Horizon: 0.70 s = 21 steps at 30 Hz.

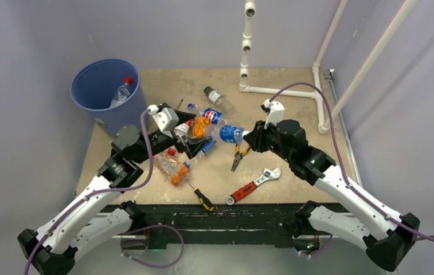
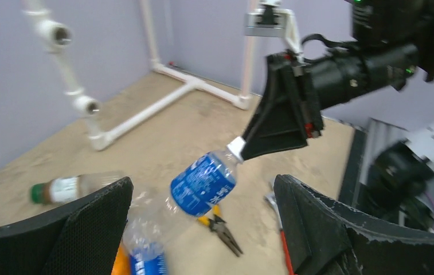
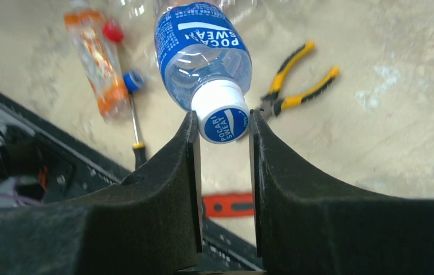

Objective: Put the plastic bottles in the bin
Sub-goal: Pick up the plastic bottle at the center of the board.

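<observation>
- The right pincer [image 3: 223, 117] is clamping down on the white cap of a blue-label bottle [image 3: 203, 40]. The pads are pressing the cap from both sides, so the body is sticking out free in front.
- That bottle is hanging in the air over the middle of the table [image 1: 163, 86], just above the pliers [image 1: 238, 156], and it's pointing left toward the other arm.
- The left pincer [image 2: 201, 183] is sitting wide apart with nothing in it, still short of the bottle's body and neither pad touching it.
- My guess is they're doing a handover. Gripping by the cap is leaving the fat labelled part open for the left one to grab.
- That's making sense to me, because the bin [image 1: 82, 74] is standing at the far left corner, right beside the left arm and well apart from the right one.
- One clear bottle with a red cap [image 1: 121, 91] is already lying in the bin, leaning against the wall.
- The rest are waiting on the table: a bunch [image 1: 206, 121] under the left pincer, a crushed orange one [image 1: 172, 166] nearer, and a green-capped one [image 1: 213, 94] farther back.
- The wrench [image 1: 253, 184] and screwdriver [image 1: 200, 196] are lying by the near edge, and I'm guessing they're staying put.
</observation>
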Each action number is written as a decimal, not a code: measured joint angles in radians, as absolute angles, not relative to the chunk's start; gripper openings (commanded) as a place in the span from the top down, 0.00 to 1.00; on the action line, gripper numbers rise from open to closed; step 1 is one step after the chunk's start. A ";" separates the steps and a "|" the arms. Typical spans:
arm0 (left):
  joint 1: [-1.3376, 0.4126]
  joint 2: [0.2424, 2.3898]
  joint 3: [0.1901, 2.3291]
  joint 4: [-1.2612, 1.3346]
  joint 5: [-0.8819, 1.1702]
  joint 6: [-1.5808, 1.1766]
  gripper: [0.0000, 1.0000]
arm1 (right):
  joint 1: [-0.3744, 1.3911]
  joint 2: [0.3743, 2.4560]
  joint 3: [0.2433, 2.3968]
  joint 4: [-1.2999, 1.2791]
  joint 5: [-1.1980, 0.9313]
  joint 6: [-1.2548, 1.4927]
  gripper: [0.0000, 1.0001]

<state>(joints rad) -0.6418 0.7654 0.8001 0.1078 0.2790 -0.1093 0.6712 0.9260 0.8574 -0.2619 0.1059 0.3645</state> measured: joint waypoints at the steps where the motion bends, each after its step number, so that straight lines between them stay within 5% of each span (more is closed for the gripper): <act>1: -0.642 0.788 0.800 0.115 0.348 -0.111 0.06 | 0.686 0.922 0.858 -0.294 0.107 0.357 1.00; 6: -0.642 0.838 0.801 0.137 0.521 -0.118 0.03 | 0.715 0.913 0.894 -0.413 0.102 0.318 1.00; 21: -0.642 0.859 0.985 0.085 0.538 -0.106 0.01 | 0.735 0.917 1.045 -0.496 -0.084 0.226 1.00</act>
